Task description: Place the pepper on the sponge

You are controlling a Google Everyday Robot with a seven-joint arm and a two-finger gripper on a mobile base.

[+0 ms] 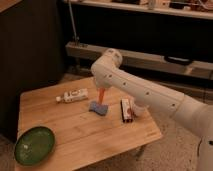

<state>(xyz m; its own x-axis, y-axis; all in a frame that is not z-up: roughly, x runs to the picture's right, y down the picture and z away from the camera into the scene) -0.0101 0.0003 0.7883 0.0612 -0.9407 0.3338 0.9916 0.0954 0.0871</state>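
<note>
Pepper [102, 96]: upright over sponge [98, 108]; probably light, stiff, smooth; best held at its thick end
Claw [103, 88]: at pepper's top; pinching it

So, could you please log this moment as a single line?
gripper: over table centre, at pepper top | pepper: roughly upright, tip at sponge, contact unclear | sponge: flat on table, between bottle and box

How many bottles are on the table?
1. The bottle lies left of the sponge. The gripper is at the pepper, over the sponge; the arm may hide more.
</note>
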